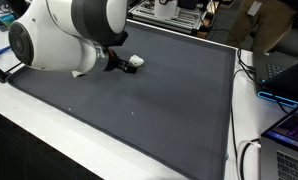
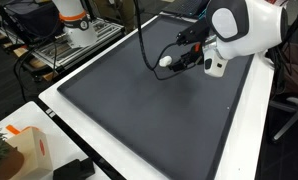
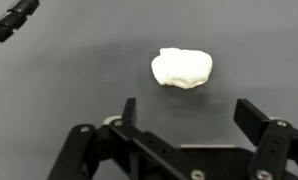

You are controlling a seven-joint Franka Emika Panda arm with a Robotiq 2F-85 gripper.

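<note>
Wrist view: showed a white lump [image 3: 182, 68] on the dark mat [image 3: 59, 70], just ahead of the fingers [image 3: 129, 112] and roughly midway between them.
Fingers: stood spread wide, empty, apart from the lump.
Both exterior views: placed the lump [image 1: 136, 61] [image 2: 166, 60] toward one end of the mat, just off the arm's [image 1: 69, 35] tip.
Lump: looked soft and irregular.
Handling, as judged: called for centring over the lump, straddling it squarely, then squeezing lightly to avoid crushing it or nudging it aside.
</note>
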